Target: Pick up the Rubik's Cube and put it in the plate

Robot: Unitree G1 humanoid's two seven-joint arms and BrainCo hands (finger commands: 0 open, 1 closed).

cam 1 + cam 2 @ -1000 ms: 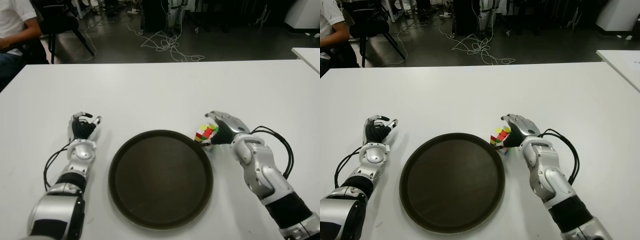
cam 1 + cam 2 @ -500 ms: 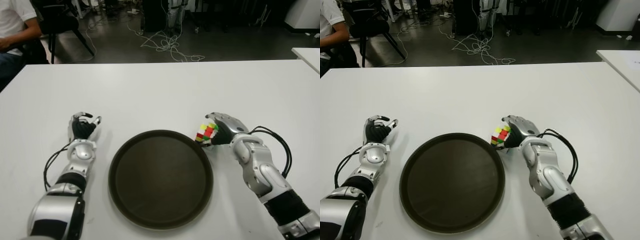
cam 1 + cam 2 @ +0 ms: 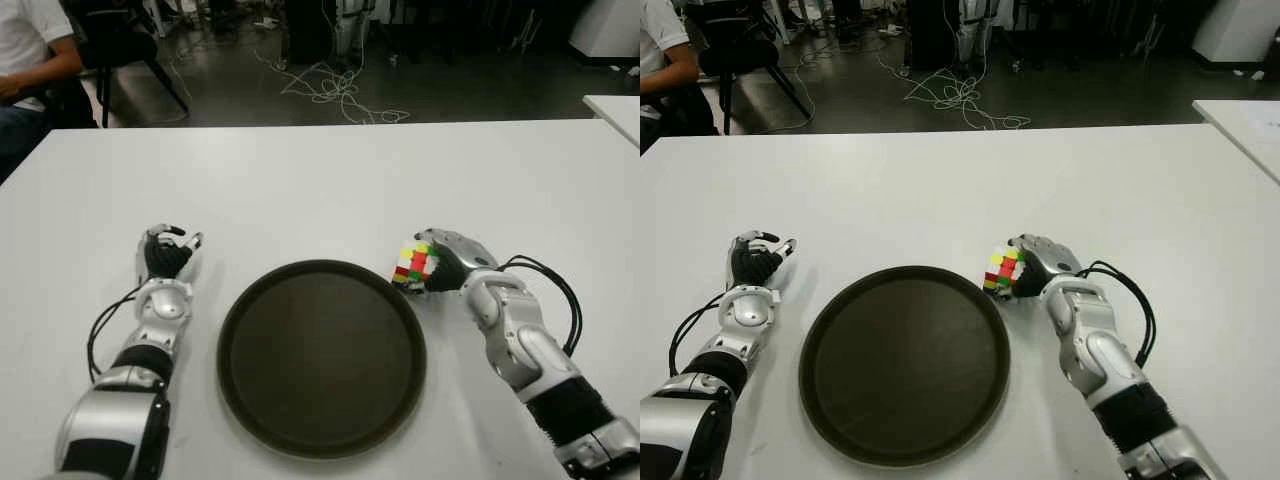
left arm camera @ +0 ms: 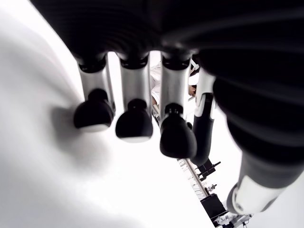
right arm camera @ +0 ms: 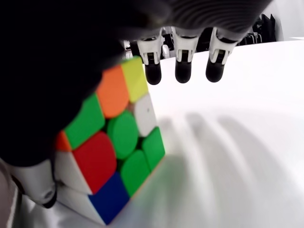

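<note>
The Rubik's Cube [image 3: 414, 264] is in my right hand [image 3: 434, 263], tilted, just off the right rim of the round dark plate [image 3: 322, 362]. In the right wrist view the cube [image 5: 111, 152] is pinched under the thumb and palm. Three fingertips [image 5: 183, 71] reach out past it without touching it. Its lower corner hangs close over the white table [image 3: 330, 180], which carries its shadow. My left hand [image 3: 166, 247] shows left of the plate, its fingers [image 4: 134, 124] relaxed and holding nothing.
The plate has nothing in it. A person [image 3: 30, 50] sits by a chair beyond the table's far left corner. Cables [image 3: 335, 90] lie on the floor behind. Another white table's edge [image 3: 615, 105] shows at far right.
My right hand has closed in on the cube, tipped it and raised it slightly beside the plate's rim. The left hand has stayed still.
</note>
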